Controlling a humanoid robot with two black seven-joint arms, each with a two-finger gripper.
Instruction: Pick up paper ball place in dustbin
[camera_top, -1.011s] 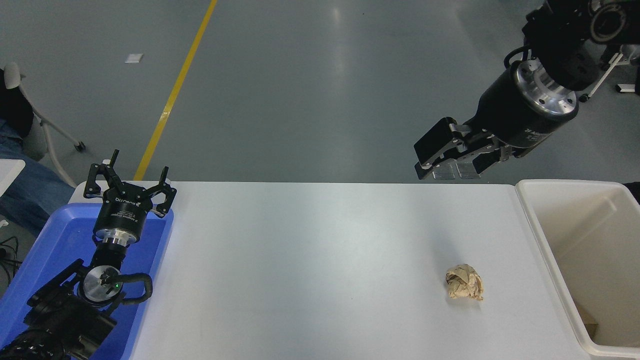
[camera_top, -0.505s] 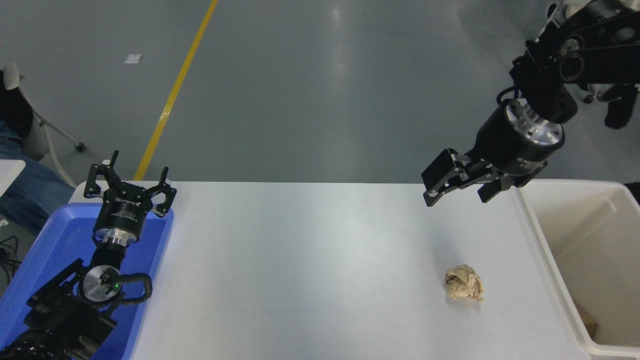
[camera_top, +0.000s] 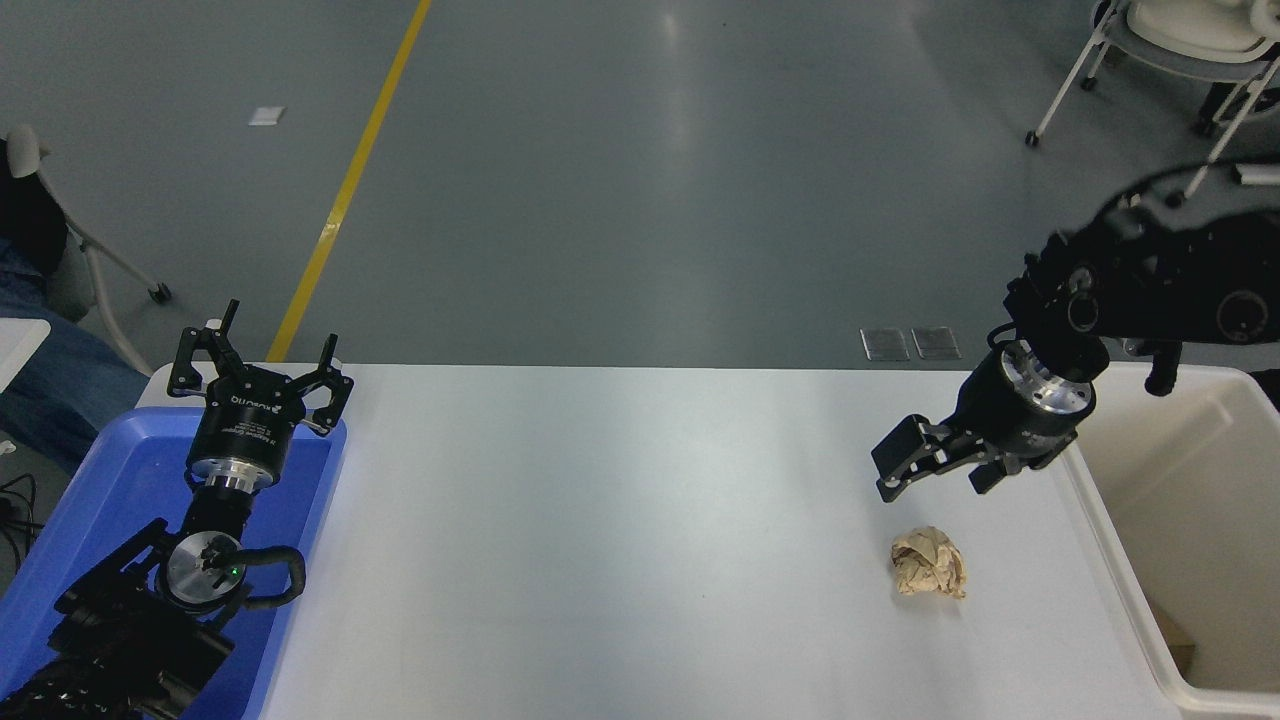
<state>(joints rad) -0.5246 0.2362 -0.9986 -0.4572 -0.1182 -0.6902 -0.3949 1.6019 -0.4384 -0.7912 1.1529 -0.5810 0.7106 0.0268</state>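
The paper ball (camera_top: 930, 563), a crumpled tan-brown lump, lies on the white table (camera_top: 620, 540) right of the middle. The dustbin (camera_top: 1120, 590), a cream-white tub, stands at the table's right edge. My right gripper (camera_top: 935, 478) comes in from the right, open, well above the ball and not touching it. My left gripper (camera_top: 258, 375) is parked open at the lower left over the blue tray.
A shallow blue tray (camera_top: 110, 480) sits at the table's left end under the left arm. A brown scrap (camera_top: 1180, 640) lies inside the dustbin. Chairs stand on the floor at the far left (camera_top: 60, 250) and upper right (camera_top: 1180, 40).
My right gripper has come down and toward me from high beyond the table's far edge to well above the paper ball. The ball and left arm have not moved.
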